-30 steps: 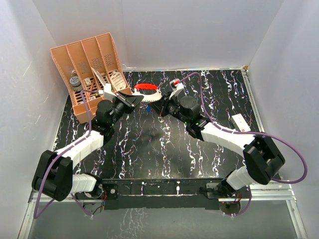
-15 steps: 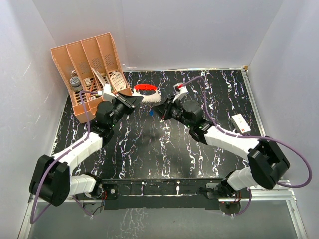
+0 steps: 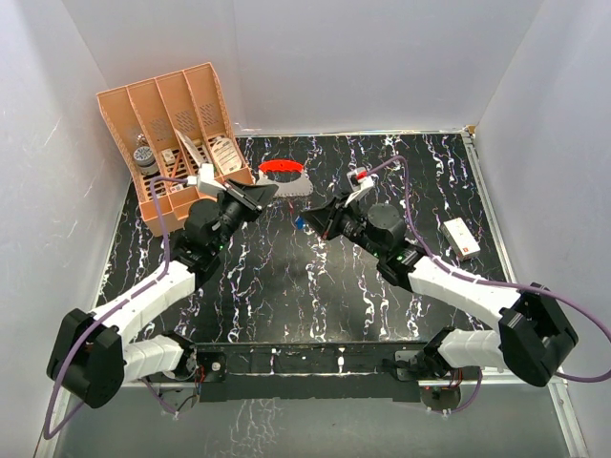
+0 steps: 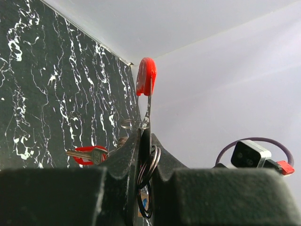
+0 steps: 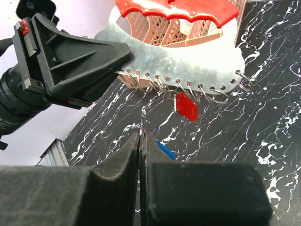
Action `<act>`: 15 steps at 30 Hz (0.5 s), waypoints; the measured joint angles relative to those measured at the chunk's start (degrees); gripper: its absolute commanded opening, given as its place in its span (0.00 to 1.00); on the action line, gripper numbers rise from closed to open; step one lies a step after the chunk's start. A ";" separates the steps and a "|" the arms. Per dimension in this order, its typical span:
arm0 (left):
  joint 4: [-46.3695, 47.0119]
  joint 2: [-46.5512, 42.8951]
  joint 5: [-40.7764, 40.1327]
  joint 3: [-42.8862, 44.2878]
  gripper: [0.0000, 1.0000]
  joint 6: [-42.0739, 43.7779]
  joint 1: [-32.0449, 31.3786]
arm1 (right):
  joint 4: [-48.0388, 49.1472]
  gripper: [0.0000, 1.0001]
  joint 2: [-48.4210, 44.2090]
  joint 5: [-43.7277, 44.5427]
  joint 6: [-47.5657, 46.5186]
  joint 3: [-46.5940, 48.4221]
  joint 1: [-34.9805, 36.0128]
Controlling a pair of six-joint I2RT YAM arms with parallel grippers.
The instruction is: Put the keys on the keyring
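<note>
A black bench veined with white, seen from above, with 2 robot arms reaching toward its far middle. The left gripper has its fingers clenched on one end of the keyring, holding it upright above the bench. The keyring is a flat pale grey plate with a red strip along its top and a row of small wire rings along its lower edge. The red key hangs from 1 of those rings.

The right gripper sits just right of the keyring, apart from it, fingers pressed tight together. They appear to pinch the blue key, whose blue head juts out beside their tips.

An orange slotted rack stands at the far left corner. A small white box lies on the bench at the right.
</note>
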 measured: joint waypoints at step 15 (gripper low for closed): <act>-0.81 0.00 -6.25 0.00 0.00 1.81 -6.19 | 0.11 0.00 -1.88 0.22 0.00 -1.16 2.23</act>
